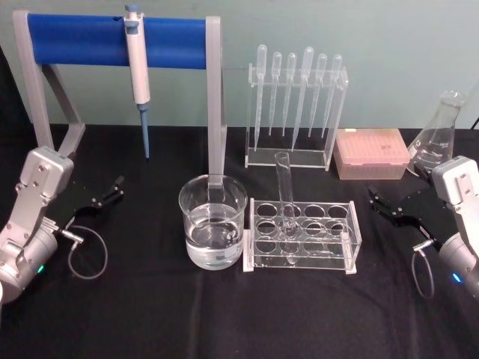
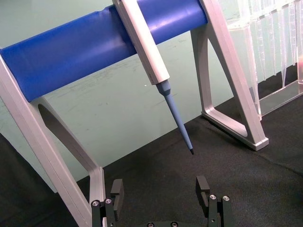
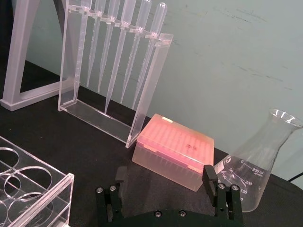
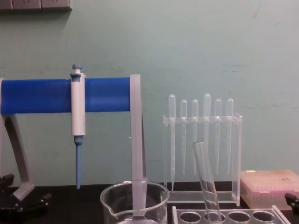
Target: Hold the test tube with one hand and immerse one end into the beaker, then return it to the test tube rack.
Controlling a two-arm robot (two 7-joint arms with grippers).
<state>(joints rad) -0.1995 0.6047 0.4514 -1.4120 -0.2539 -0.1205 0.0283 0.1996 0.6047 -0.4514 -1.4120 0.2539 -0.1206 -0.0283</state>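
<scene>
The test tube stands tilted in a hole of the clear rack at the table's centre; its upper part rises from the rack in the chest view. The beaker, part full of clear liquid, sits just left of the rack, its rim low in the chest view. My left gripper rests open at the table's left side, far from both, with bare jaws in the left wrist view. My right gripper is open to the right of the rack, its jaws also empty.
A blue-barred stand holding a white-and-blue pipettor rises at the back left. A clear holder with several plastic pipettes stands behind the rack. A pink tip box and an Erlenmeyer flask sit at the back right.
</scene>
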